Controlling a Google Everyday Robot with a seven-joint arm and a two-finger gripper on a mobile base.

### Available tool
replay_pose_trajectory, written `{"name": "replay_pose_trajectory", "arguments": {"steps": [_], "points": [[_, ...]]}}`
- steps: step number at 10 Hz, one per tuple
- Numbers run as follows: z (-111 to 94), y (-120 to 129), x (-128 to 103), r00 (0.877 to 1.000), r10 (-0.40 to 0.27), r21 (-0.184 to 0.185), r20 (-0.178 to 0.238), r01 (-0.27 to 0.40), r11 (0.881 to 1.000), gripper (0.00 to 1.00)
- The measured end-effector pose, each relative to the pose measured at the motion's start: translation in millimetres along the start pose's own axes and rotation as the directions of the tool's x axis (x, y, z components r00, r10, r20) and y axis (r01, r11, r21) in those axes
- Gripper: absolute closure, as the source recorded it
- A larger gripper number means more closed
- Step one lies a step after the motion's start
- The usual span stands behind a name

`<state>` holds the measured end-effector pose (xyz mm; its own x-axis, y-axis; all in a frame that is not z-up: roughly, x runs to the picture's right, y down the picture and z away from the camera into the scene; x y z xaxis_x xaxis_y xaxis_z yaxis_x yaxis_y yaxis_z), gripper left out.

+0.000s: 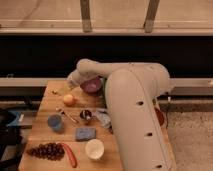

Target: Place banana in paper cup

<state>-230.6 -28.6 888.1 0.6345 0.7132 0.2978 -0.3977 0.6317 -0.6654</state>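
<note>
Camera view, single entry. Wooden table [37, 140], lower left of the frame, below a dark wall and a railing; white robot arm [135, 100] filled the centre and right, rising from the lower right and bending back toward the table's upper edge.

Gripper [71, 86]: at the upper left part of the table, just left of the purple bowl [91, 86] and just above the round orange-yellow fruit [69, 100]; fingers released and spread, nothing seen held between them.

Banana [67, 115]: taken to be the small pale yellow, dark-tipped piece at the upper left of the table, above the round fruit; identification not certain; it lay right by the gripper, with nothing between the two.

Paper cup [94, 148]: white, upright, mouth up, pale inside, at the lower middle of the table near the arm's base; nothing visible in it.

Other items: blue sponge [85, 133], flat, just above the paper cup; long red pepper [71, 155], lower left of the paper cup; dark cluster of grapes [46, 151], left of the pepper at the table's lower left; crumpled pale wrapper or cloth [103, 118], right of the metal cup, against the arm.
</note>
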Motion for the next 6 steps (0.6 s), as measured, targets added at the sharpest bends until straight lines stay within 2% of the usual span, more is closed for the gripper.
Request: {"name": "replay_pose_trajectory", "arguments": {"steps": [3,6], "points": [[18.3,0.8,-8.5,1.000,-0.011,-0.023,0.000,0.011,1.000,0.20],[25.0,0.9,-8.4,1.000,-0.015,-0.029,0.020,0.015,0.999,0.20]]}}
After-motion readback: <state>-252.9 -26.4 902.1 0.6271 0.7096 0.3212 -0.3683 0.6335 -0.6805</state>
